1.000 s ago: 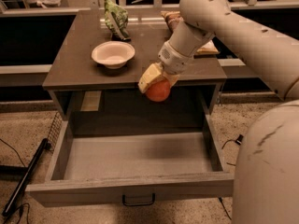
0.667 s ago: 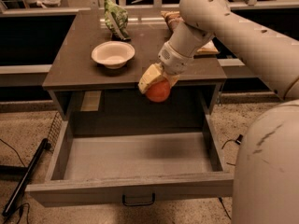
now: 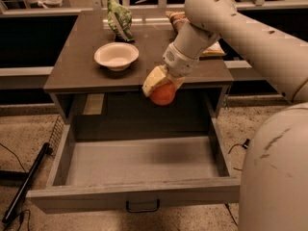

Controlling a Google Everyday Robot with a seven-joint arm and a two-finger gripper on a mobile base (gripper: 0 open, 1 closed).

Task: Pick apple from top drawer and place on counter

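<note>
The apple is a small red-orange fruit held in my gripper, whose cream fingers are shut around its top. It hangs in the air above the back of the open top drawer, level with the front edge of the counter. The drawer is pulled far out, its grey floor is bare, and a small dark handle sits on its front. My arm comes in from the upper right over the counter.
A white bowl stands on the counter's left middle. A green bag lies at the back, and a flat snack packet lies under my arm at the right. A black pole lies on the speckled floor at left.
</note>
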